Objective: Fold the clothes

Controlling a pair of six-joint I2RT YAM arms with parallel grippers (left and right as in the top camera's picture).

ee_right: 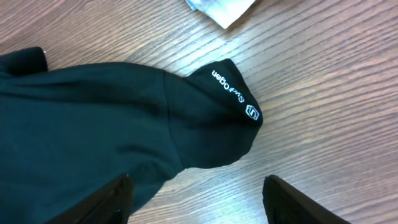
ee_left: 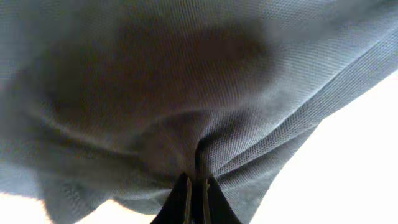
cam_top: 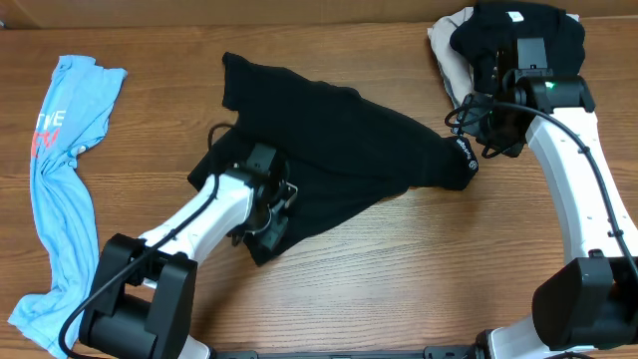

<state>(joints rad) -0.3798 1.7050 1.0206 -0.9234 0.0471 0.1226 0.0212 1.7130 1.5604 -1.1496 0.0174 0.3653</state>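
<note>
OK, overhead first. The black shirt (cam_top: 339, 150) lies crumpled across mid table (cam_top: 399, 299), not flat. The left pincer (cam_top: 271, 207) is at its near-left edge, half buried in cloth. The right pincer (cam_top: 477, 140) hovers by the sleeve (cam_top: 461, 165) end on the shirt's right side. A blue shirt (cam_top: 60, 170) lies in a long strip at far left, well apart. A dark pile (cam_top: 513, 30) sits on a pale cloth (cam_top: 439, 45) at top right, behind the right arm.

Left wrist: the left pincer (ee_left: 196, 199) is clamped tight on a bunched pinch of black shirt (ee_left: 186, 81), and creases fan out from the tips. The background is blown out, so I can't tell whether the cloth is off the table.

Right wrist: the right pincer (ee_right: 199, 199) is spread wide with nothing in it. The sleeve (ee_right: 211, 124) end sits just ahead of the fingers, with white lettering (ee_right: 235, 94) on the cuff. A corner of pale cloth (ee_right: 221, 9) shows at the top edge.

Step, my read: the black shirt is being spread flat ahead of the first fold, and no fold is made yet. Next, the right arm needs to drop onto the sleeve end and pinch it. Then both arms pull apart to flatten the shirt. The risk is catching extra layers at the cuff.
</note>
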